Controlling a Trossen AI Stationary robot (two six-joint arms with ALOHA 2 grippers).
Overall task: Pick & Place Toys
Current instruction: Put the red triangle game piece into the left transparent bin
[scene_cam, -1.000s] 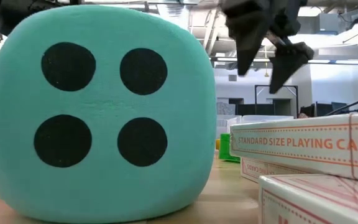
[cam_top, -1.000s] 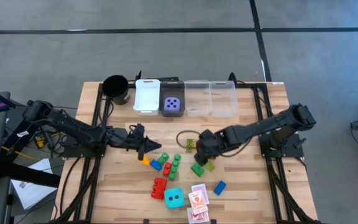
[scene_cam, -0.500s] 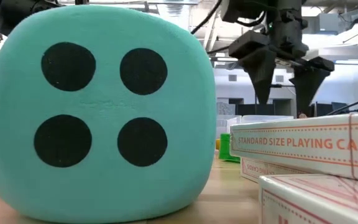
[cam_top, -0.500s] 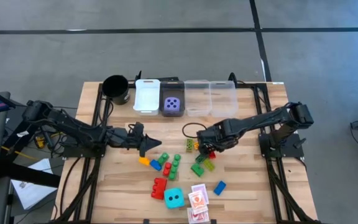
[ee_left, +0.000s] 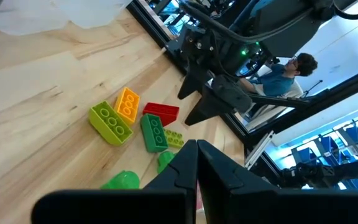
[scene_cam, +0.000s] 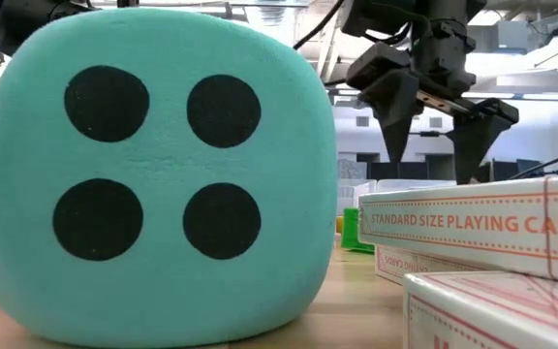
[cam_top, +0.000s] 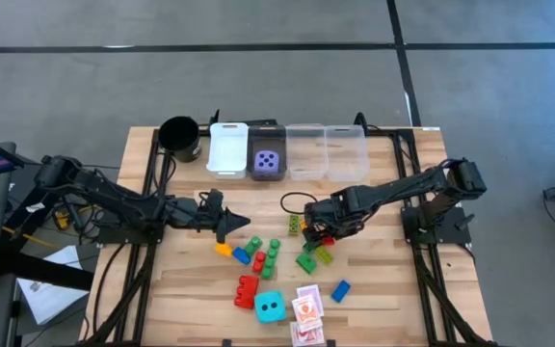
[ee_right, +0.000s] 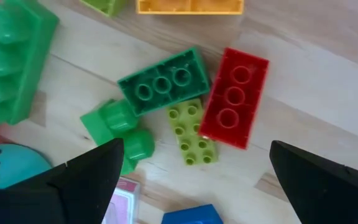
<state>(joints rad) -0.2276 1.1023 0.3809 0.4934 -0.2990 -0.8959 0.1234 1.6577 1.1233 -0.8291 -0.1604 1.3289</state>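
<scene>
With your right gripper [ee_right: 191,168] spread wide above the red brick [ee_right: 235,98], centre it, then descend straight; the left gripper [cam_top: 231,226] waits pressed shut at nine o'clock.

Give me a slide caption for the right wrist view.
Open right pincer above a red brick, dark green brick and lime brick on the table.

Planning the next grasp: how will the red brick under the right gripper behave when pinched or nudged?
The red brick looks like hard moulded plastic, so probably stiff and light. Lying flat, it should slide rather than roll. Its glossy sides may slip, and a nudge would likely disturb the lime brick touching it.
</scene>
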